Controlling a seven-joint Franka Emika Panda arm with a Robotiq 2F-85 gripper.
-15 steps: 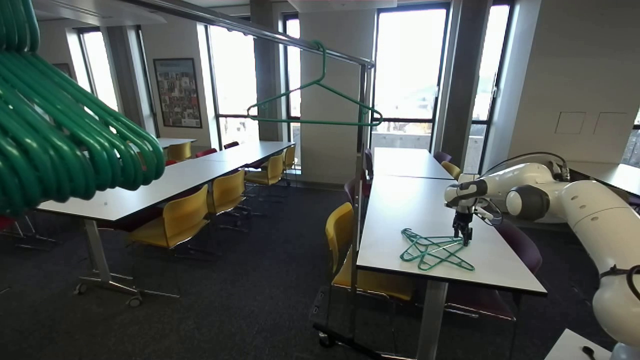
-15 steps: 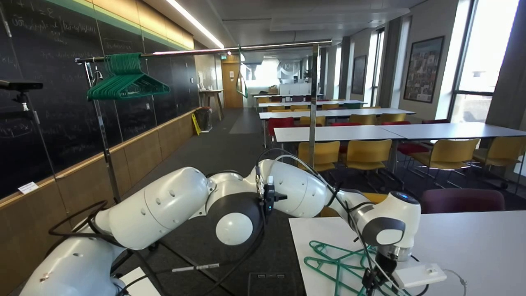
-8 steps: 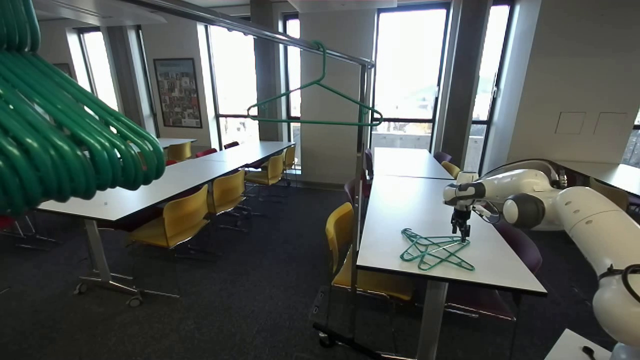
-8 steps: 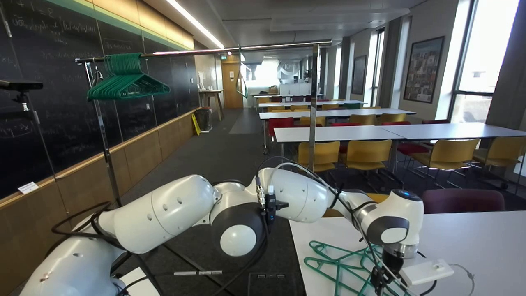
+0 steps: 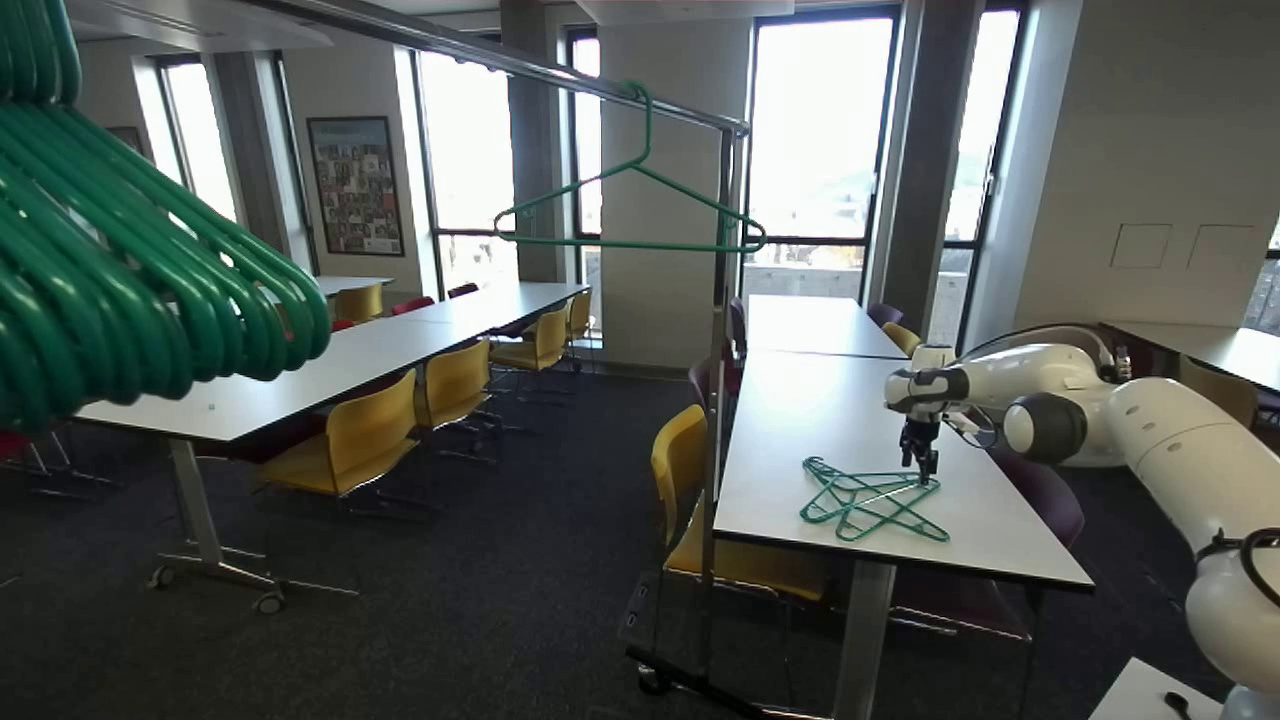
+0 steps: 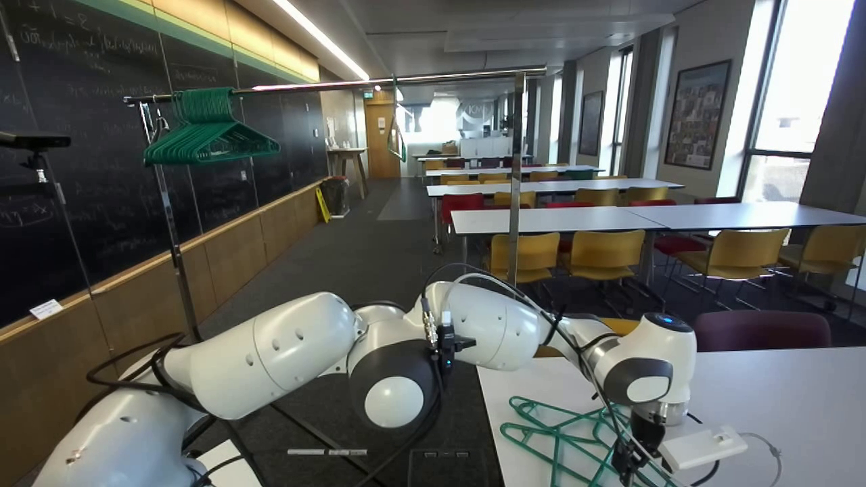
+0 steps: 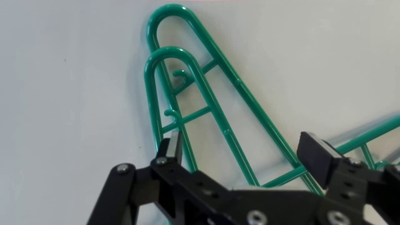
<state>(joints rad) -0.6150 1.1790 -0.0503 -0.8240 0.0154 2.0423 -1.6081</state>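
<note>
Green hangers [image 7: 213, 103]: were spotted overlapped on the desk [image 5: 810, 410], four o'clock in an exterior view!
Gripper [image 7: 240, 137]: and it was spread wide, right over them!

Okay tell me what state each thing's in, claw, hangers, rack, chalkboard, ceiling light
Claw: open
Hangers below it: lying on the table, overlapping
Rack: upright
Bunched hangers: hanging from the rack, packed together
Lone hanger: hanging from the rack, apart
Chalkboard: written on
Ceiling light: lit

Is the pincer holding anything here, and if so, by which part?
Nothing is held: the pincer stands open over the green hangers on the table, gripping none.
</note>
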